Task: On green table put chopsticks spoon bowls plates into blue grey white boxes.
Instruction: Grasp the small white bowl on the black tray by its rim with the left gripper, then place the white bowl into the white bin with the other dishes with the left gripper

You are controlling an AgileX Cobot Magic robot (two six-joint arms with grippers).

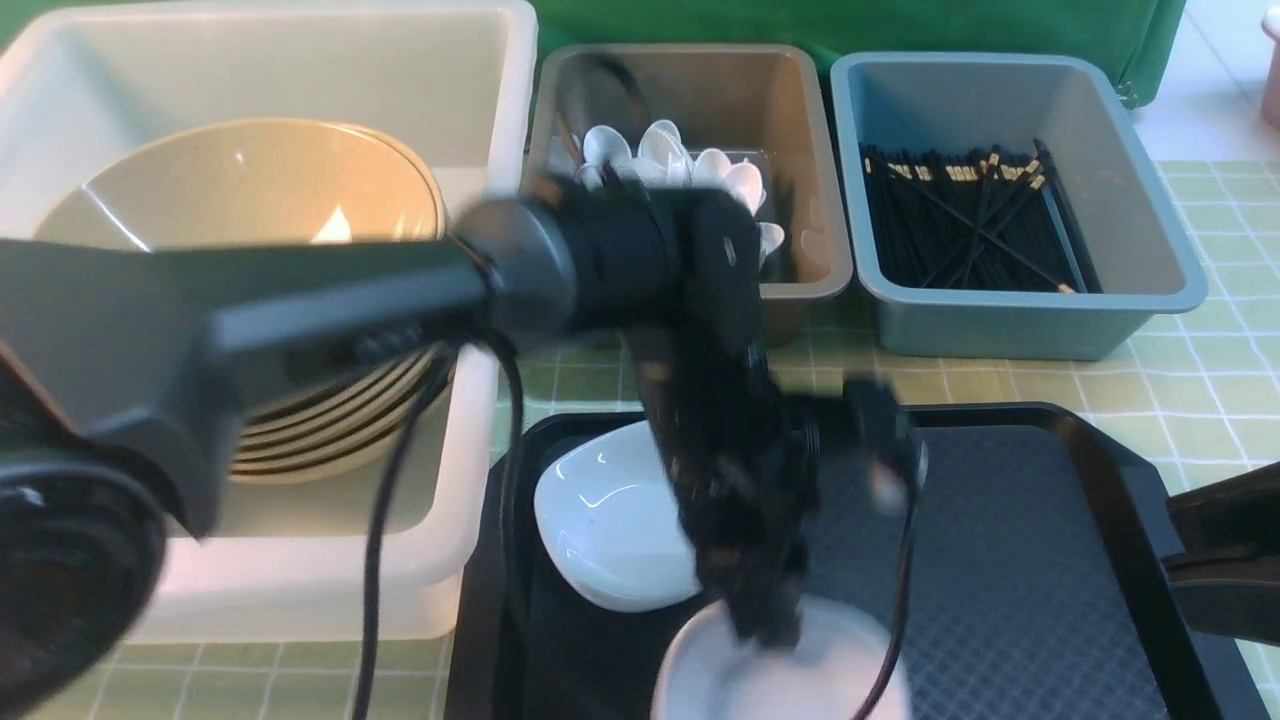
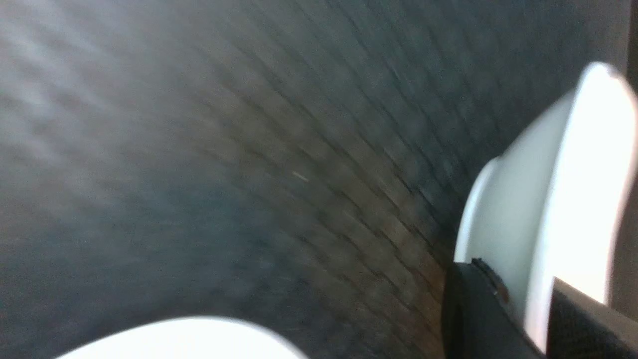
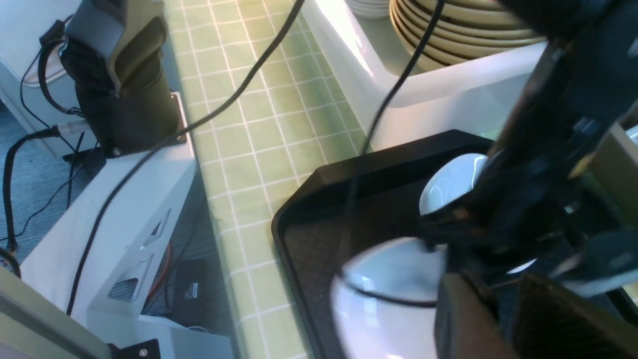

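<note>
My left gripper (image 1: 770, 625) reaches down over the black tray (image 1: 1020, 560) and is shut on the rim of a white plate (image 1: 790, 670). In the left wrist view the plate's rim (image 2: 573, 199) stands between the two jaws of that gripper (image 2: 518, 279). I cannot tell whether this plate touches the tray. A second white plate (image 1: 610, 530) lies on the tray beside it. My right gripper (image 1: 1185, 545) waits at the tray's right edge; in its wrist view (image 3: 491, 284) the jaws stand close together with nothing between them. The view is blurred.
The white box (image 1: 300, 590) at the left holds stacked tan bowls (image 1: 250, 190). The grey box (image 1: 800, 270) holds white spoons (image 1: 660, 150). The blue box (image 1: 1000, 320) holds black chopsticks (image 1: 960, 220). All stand on the green table (image 1: 1210, 400). Cables hang from my left arm.
</note>
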